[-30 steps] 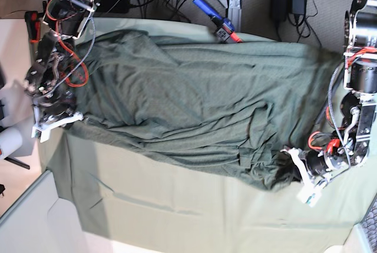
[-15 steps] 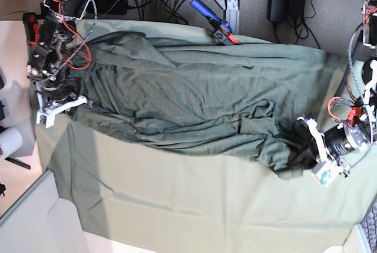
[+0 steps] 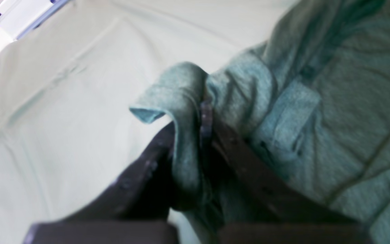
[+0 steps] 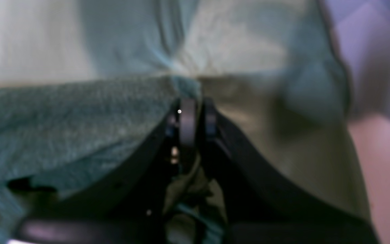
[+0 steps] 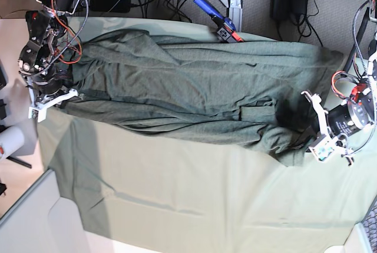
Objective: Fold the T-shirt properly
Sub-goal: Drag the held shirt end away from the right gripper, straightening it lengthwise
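A: Where's the T-shirt [image 5: 188,94]?
B: Spread wrinkled along the table cloth's [image 5: 177,206] far edge.
A: The jaws?
B: Left gripper [image 3: 195,135] and right gripper [image 4: 193,117] each pinch a fold of it, at opposite ends

— How's the light?
— Bright and even overhead; soft shadows sit under the shirt [image 5: 188,94] folds.
— Sharpness?
— Both wrist views are blurred, and the cloth [image 3: 63,101] beyond the fingers looks washed out.
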You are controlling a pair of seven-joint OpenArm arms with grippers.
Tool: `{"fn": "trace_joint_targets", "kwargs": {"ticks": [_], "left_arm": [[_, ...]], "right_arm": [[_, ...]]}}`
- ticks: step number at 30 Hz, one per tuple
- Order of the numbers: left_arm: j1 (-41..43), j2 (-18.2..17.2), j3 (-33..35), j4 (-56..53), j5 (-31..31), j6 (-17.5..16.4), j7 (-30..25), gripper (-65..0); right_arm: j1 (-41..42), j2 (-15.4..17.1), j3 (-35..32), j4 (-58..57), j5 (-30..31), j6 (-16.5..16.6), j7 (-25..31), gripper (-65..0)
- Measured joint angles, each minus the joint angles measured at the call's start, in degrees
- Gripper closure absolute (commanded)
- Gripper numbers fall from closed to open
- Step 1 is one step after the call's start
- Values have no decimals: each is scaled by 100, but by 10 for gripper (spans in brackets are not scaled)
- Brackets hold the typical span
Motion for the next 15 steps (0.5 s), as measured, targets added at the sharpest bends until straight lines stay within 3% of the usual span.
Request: {"fn": "trace_joint_targets", "kwargs": {"ticks": [11,15], "left_arm": [[420,-232,2,4,13,2,17,0],[590,-308,0,4,9,9,17,-187]], "right_arm": [[-122,-9,0,0,61,-4,24,0],[-120,-9,0,0,195,-4,24,0]]}}
